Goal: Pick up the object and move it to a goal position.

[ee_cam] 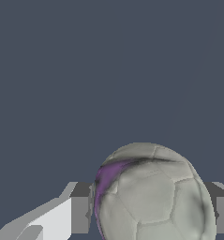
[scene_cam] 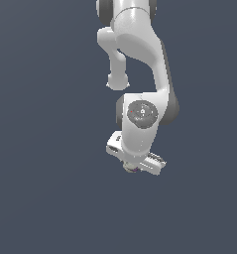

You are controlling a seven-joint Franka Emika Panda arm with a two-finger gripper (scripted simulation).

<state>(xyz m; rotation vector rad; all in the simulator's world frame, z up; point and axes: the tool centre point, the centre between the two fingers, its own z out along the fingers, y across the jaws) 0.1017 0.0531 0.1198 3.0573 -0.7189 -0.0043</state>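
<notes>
Clearly the biggest thing on show is the white, jointed Franka robot arm point(scene_cam: 140, 74), reaching down from the top of the exterior view over a plain dark blue-grey ground. At its lower end sits the white two-fingered gripper point(scene_cam: 134, 168), and the wrist view shows its grey finger pads point(ee_cam: 80, 213) pressed against either side of the small roundish grey-beige ball with a purplish smear point(ee_cam: 151, 197), so the hand is closed around it. In the exterior view the ball is only a speck under the gripper. By my judgement the pickup looks done; carrying it to the goal remains, and no goal marker is visible.
</notes>
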